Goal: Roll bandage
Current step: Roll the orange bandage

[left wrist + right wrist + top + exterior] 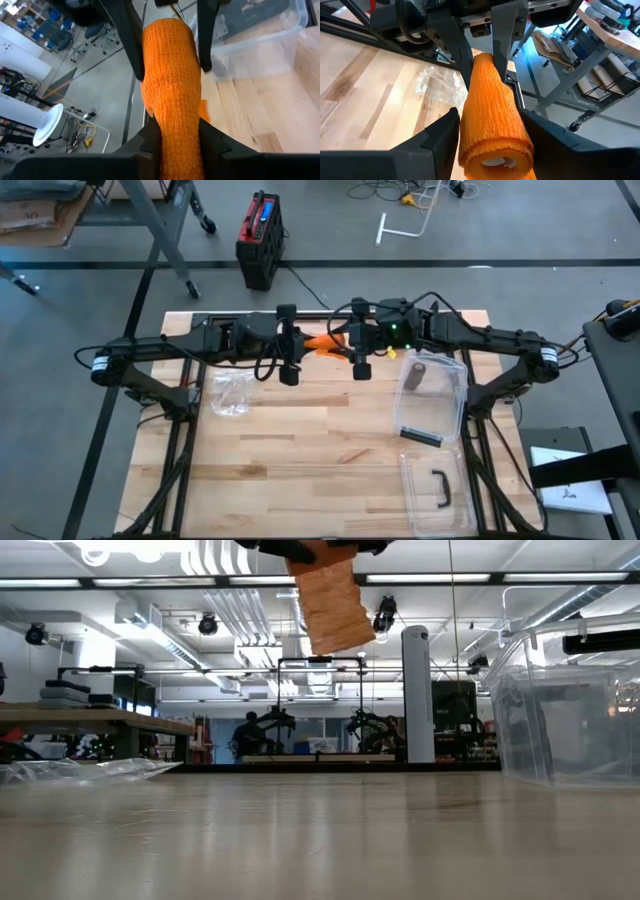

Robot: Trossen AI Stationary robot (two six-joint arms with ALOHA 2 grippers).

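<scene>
1. A crumpled clear plastic bag (231, 392) lies on the wooden surface (300, 450) toward its left edge, near the far side.
2. The left claw (289, 372) hangs above the surface near the middle of the far edge; its fingers (150, 142) pinch one end of the orange bandage (328, 346).
3. The bandage stretches as a thick, ribbed orange roll between the two claws, lifted off the surface; in the low view a loose flap of it (332, 605) dangles from above, well clear of the wood.
4. The right claw (361, 367) hangs just beside the left one, facing it. Its fingers (440, 135) sit on either side of the rolled end, where a pale core shows; whether they press the roll or stand just apart from it cannot be told.
5. An open clear plastic bin (433, 395) stands near the right edge, with a small grey roll (417, 373) inside and a dark handle on its near rim.
6. A clear lid with a dark handle (440, 488) lies at the near right corner.
</scene>
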